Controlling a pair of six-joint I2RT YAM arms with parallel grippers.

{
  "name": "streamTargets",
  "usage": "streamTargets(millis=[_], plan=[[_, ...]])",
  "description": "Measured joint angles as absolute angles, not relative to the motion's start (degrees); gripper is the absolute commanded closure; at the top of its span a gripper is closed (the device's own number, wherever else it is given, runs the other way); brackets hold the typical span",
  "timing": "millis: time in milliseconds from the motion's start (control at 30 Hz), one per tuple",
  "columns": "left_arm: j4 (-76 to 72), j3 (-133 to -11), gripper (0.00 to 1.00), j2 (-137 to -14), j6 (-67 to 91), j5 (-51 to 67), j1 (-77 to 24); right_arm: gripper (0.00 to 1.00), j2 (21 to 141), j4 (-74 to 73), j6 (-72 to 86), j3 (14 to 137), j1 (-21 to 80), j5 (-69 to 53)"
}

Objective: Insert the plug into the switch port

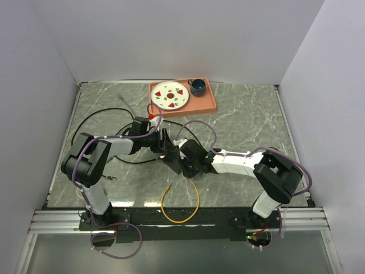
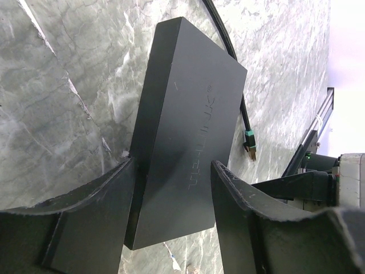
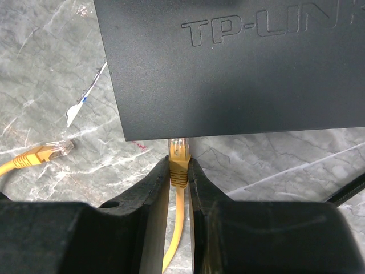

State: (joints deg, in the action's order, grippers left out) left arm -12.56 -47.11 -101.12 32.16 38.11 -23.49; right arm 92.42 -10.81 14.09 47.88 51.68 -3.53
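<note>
This is a robotics lab test cell: plain white panels point(image 1: 171, 34) wall in a marble-patterned tabletop point(image 1: 245, 120) on three sides. The left arm point(image 1: 94, 162) and right arm point(image 1: 236, 162) are bolted to an aluminium rail point(image 1: 57, 220) at the near edge. Purple cables point(image 1: 140, 241) loop loose below their bases.
</note>
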Motion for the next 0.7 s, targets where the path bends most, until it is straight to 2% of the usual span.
streamTargets(millis=[700], plan=[[-15.90, -45.23, 0.47, -101.16, 30.92, 37.39, -25.06, 1.00, 93.14, -13.41, 14.83, 49.78, 52.45, -2.37]])
